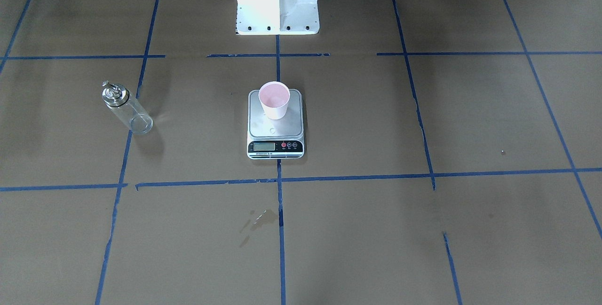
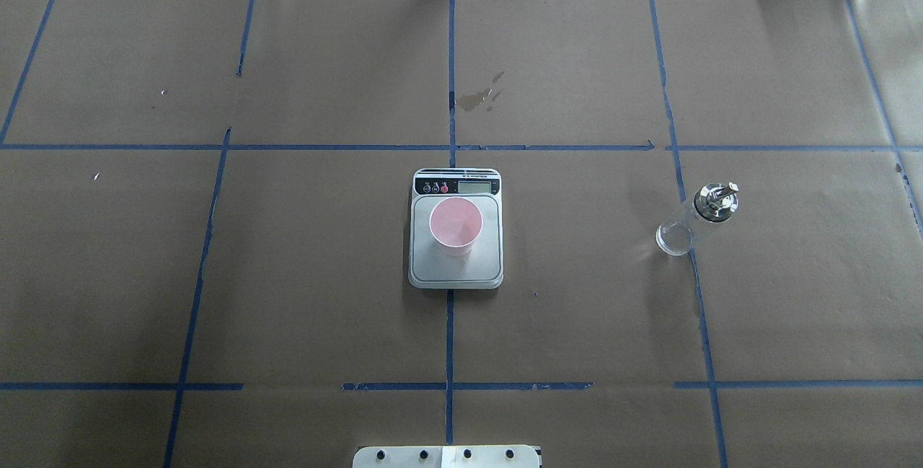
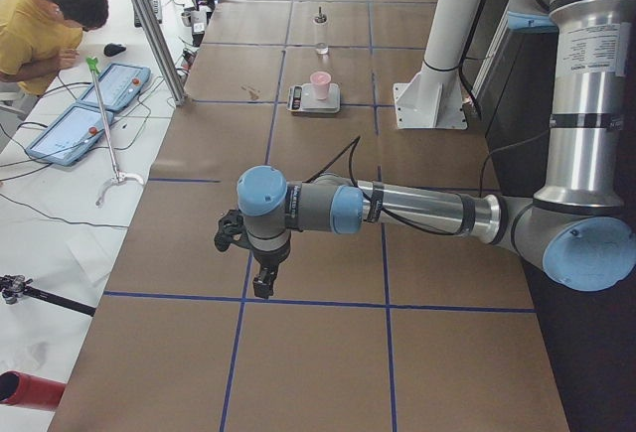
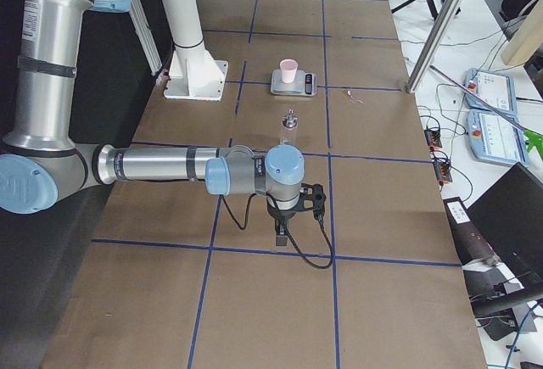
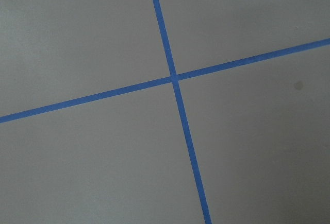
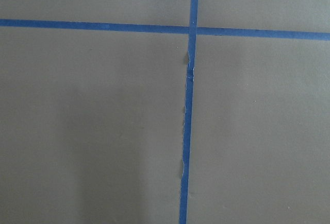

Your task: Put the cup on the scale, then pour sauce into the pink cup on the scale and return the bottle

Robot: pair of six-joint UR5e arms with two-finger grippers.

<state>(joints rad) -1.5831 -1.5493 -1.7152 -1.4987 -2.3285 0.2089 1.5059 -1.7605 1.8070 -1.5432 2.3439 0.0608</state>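
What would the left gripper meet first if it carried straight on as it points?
The left gripper points straight down, so it would likely meet the paper-covered table near a blue tape cross; its wrist view shows nothing else below. How far down is unclear.

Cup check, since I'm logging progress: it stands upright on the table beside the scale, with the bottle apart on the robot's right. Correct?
Not quite. The cup stands upright on the scale, not beside it, as the overhead exterior view shows. The bottle is indeed apart on the robot's right.
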